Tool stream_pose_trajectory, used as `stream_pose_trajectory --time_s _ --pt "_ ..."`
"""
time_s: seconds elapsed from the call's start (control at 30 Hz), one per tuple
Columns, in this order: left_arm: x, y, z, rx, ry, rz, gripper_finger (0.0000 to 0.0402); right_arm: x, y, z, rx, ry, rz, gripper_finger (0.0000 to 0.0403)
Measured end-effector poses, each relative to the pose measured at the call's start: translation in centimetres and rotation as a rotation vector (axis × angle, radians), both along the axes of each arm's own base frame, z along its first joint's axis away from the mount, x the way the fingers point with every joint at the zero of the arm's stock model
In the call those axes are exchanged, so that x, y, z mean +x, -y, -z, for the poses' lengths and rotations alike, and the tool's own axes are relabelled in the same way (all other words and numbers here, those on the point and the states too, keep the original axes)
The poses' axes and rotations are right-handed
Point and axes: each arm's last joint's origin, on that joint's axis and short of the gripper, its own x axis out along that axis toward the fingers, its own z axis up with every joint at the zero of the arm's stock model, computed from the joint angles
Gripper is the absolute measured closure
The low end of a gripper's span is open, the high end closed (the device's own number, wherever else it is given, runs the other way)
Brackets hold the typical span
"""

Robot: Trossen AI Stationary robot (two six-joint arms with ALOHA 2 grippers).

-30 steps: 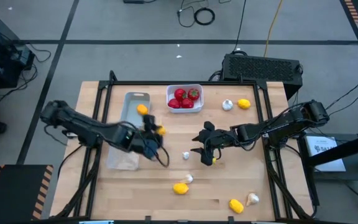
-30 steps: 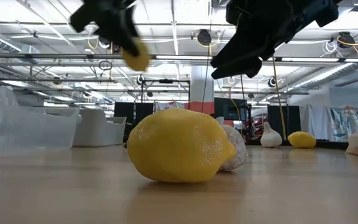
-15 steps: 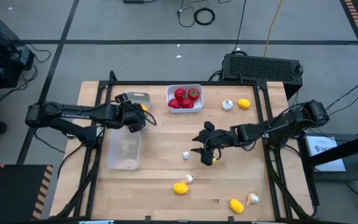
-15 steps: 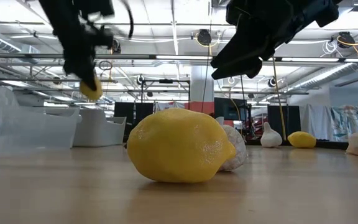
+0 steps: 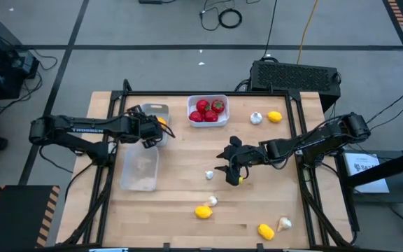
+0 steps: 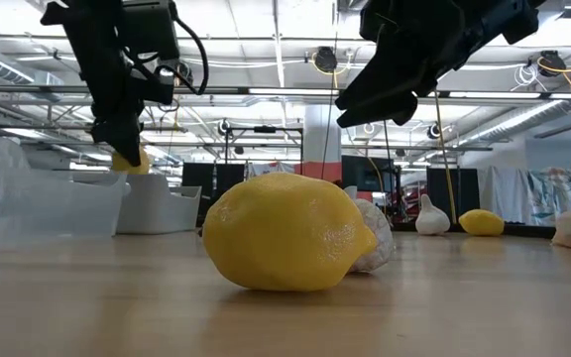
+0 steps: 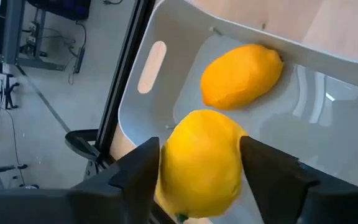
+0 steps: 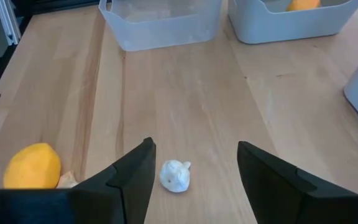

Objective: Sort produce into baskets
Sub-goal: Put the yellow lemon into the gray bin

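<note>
Left gripper (image 7: pixel 199 163) | over grey basket (image 7: pixel 166 28), fingers apart beside lemon (image 7: pixel 199 163) | risk: lemon bounces over rim | right gripper (image 8: pixel 192 165) apart, empty, mid-desk

We see the left end effector (image 5: pixel 152 129) filling the space over the grey basket (image 5: pixel 154 112), a yellow lemon (image 7: pixel 201 163) between its fingers and an orange lemon (image 7: pixel 241 74) lying inside. The right end effector (image 5: pixel 231 170) hangs mid-bench above a garlic bulb (image 5: pixel 209 175). Bare bench (image 5: pixel 180 150) lies between the two arms. The clear basket (image 5: pixel 140 171) blocks the left side.
</note>
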Motion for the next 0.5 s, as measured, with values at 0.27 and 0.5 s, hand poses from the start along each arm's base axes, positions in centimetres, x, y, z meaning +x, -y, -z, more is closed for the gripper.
stream_pose_trajectory --time_s 0.27,0.5 --pt "0.1 0.0 -0.2 -0.006 0.016 -0.014 0.0126 0.0 0.0 0.0 -0.001 -0.001 -0.001 0.0188" --pt "1.1 0.3 -3.9 -0.045 0.176 -0.034 0.0125 0.0 0.0 0.0 0.002 -0.001 0.002 0.0188"
